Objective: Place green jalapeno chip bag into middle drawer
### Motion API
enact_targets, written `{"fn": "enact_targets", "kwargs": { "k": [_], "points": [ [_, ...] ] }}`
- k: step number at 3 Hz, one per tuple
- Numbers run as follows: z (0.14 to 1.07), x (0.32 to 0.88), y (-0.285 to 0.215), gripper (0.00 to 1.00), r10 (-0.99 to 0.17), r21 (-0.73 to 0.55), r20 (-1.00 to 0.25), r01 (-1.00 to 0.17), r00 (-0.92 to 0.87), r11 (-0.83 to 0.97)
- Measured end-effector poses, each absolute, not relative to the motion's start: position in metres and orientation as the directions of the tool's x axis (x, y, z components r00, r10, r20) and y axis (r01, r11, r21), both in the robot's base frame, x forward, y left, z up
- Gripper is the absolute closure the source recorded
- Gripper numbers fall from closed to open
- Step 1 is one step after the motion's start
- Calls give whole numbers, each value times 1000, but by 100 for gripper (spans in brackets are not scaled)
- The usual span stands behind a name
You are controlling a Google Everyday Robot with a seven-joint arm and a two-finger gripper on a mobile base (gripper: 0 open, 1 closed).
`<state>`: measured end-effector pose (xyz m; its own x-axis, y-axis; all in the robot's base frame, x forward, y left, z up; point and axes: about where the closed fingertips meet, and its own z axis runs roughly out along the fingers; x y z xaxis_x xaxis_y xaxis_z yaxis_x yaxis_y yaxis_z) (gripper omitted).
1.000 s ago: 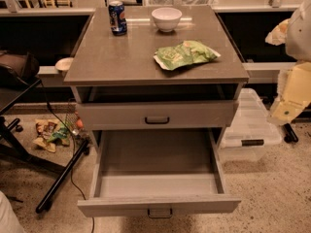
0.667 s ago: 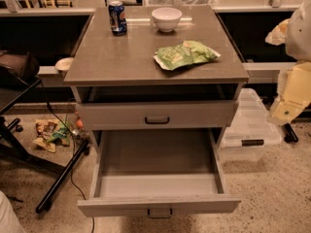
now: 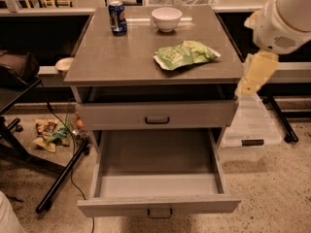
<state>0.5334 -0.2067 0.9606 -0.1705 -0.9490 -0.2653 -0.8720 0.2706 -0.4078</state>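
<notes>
The green jalapeno chip bag lies flat on the right half of the cabinet top. The middle drawer is pulled out wide, with a plain grey inside and nothing in it. Its dark loop handle is at the front centre. My gripper hangs from the white arm at the cabinet's right edge. It is right of the bag and slightly nearer, and does not touch it.
The drawer above is shut. A blue soda can and a white bowl stand at the back of the top. A clear plastic bin sits on the floor at right. Wrappers, a cable and black chair legs are at left.
My arm has swung left from the right edge of the view, toward the cabinet's right side. The bag and drawers have not moved.
</notes>
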Motion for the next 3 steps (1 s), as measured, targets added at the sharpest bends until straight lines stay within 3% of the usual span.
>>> {"fn": "enact_targets", "kwargs": {
  "k": [1,3],
  "points": [
    [950,592,-200,0,-928,-491,-339,-813,-154,314],
    [961,608,-196,0,-920,-544,-369,-773,-129,327]
  ]
}}
